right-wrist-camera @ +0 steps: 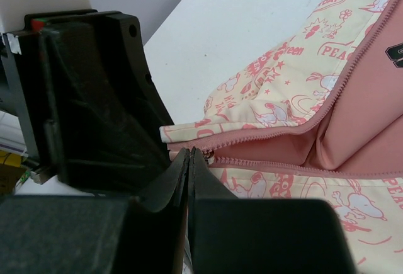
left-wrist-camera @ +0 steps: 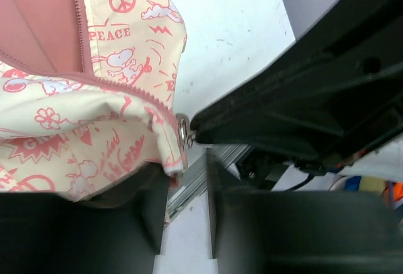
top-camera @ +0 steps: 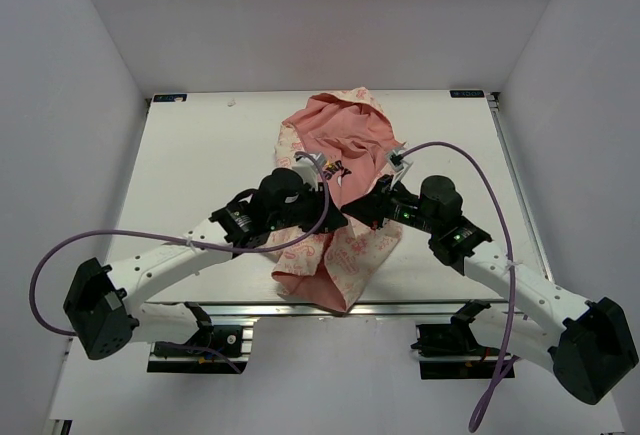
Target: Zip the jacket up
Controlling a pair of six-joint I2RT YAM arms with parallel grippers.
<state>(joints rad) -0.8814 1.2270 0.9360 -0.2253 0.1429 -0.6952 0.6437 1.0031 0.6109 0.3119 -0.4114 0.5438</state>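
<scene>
Zipper teeth [right-wrist-camera: 271,133] run toward two o'clock in the right wrist view from the right gripper [right-wrist-camera: 189,155], clamped on the zipper's pull tab at the centre of the table [top-camera: 200,175]; left gripper [left-wrist-camera: 184,182], narrowly parted, flanks the jacket's bottom hem.

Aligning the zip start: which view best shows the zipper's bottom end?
Right wrist: both zipper rows meet at the right gripper, shut on the pull tab. Left wrist shows them less clearly; top view hides the junction.
</scene>
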